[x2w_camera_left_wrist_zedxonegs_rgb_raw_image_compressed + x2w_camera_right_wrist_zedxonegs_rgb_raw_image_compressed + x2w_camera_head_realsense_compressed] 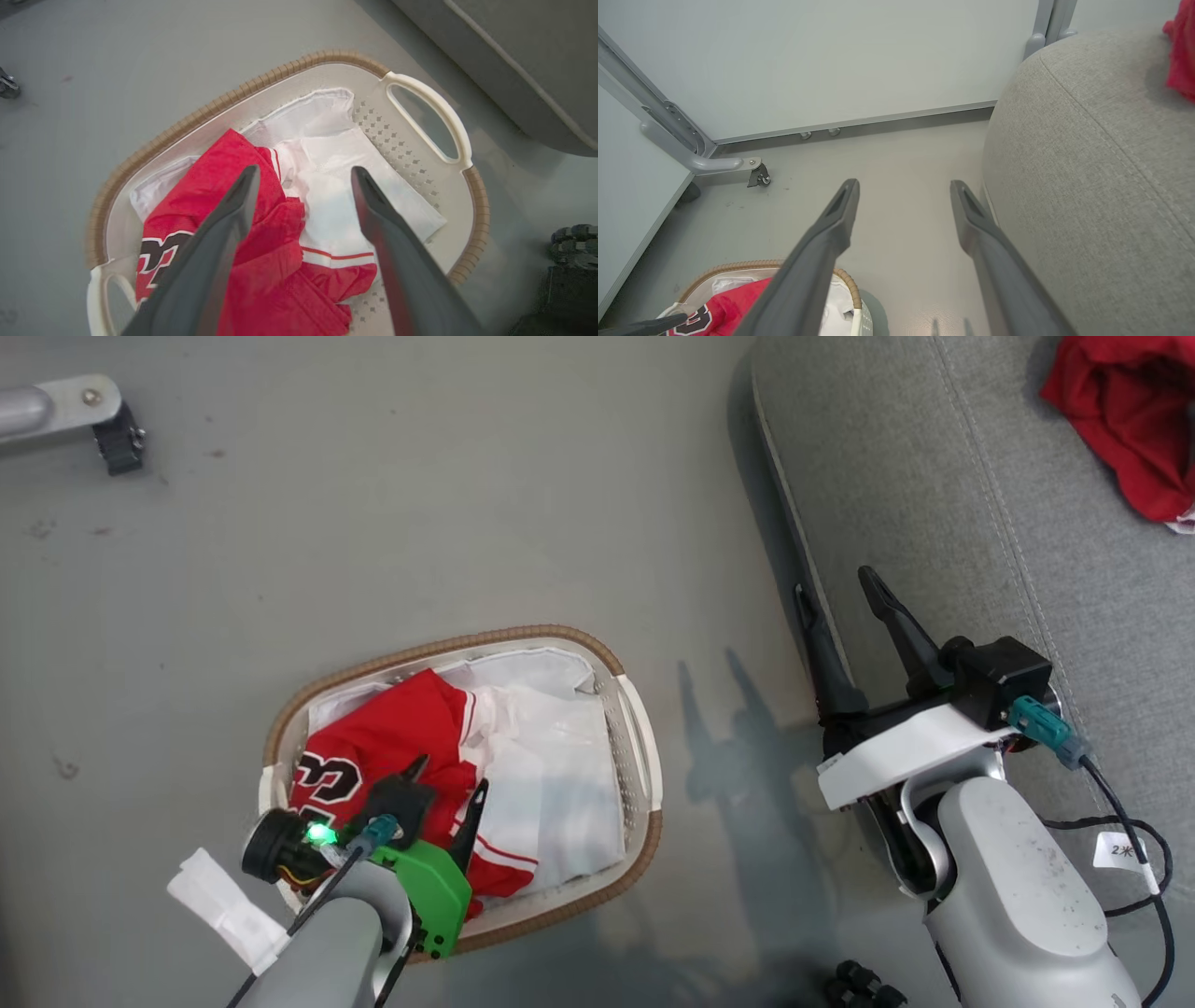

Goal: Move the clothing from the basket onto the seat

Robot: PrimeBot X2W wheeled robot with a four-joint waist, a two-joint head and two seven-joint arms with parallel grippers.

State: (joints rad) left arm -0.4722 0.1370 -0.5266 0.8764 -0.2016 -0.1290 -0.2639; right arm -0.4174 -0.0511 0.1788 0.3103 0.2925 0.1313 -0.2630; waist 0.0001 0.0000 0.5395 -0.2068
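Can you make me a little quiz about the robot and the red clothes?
1. True or false: the jersey lies in the basket.
2. Fill in: the left gripper hangs open over the ____.
3. Where is the other red garment? A) on the seat B) on the floor C) in the basket
Key: 1 true; 2 basket; 3 A.

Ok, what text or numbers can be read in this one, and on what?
"23": black-and-white number on the red jersey lying in the basket, seen turned.
"2" followed by a mark too small to read: small white tag at the lower right of the head view.
Nothing else is legible.
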